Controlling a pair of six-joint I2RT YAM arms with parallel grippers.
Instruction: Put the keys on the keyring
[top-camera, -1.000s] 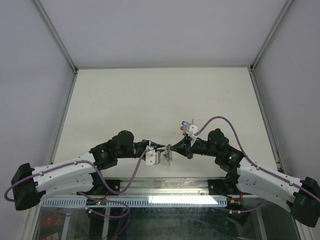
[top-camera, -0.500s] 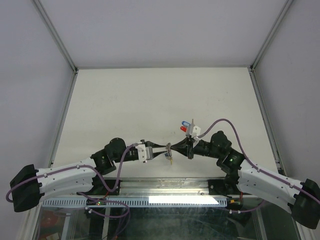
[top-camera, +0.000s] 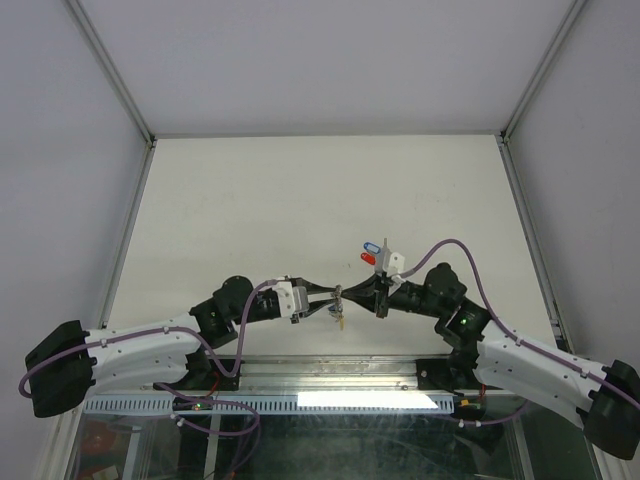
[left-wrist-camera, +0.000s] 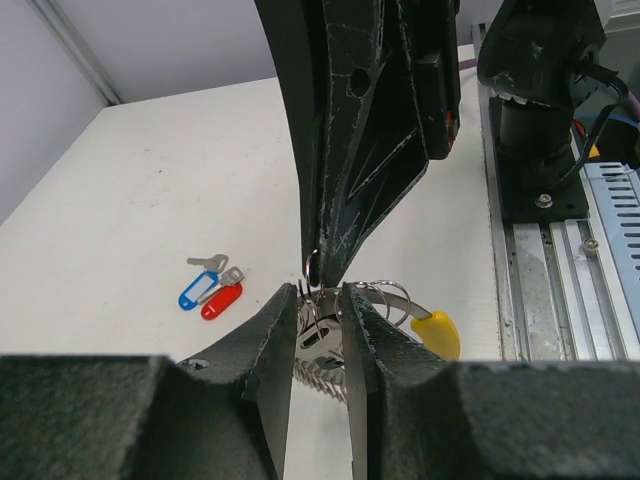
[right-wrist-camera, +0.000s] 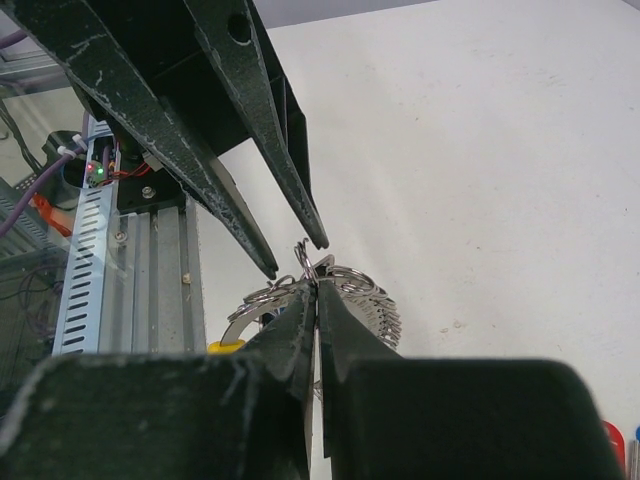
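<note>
Pulled the left gripper (top-camera: 331, 300) back leftward, parting slightly; narrowly open astride the keyring (right-wrist-camera: 372, 303), low centre. Clamped tight on that ring from the right with the right gripper (top-camera: 349, 294). Still to fetch: blue- and red-tagged keys (top-camera: 371, 251) on the table (top-camera: 300, 200) just above, nearer the right arm (top-camera: 520, 355).
</note>
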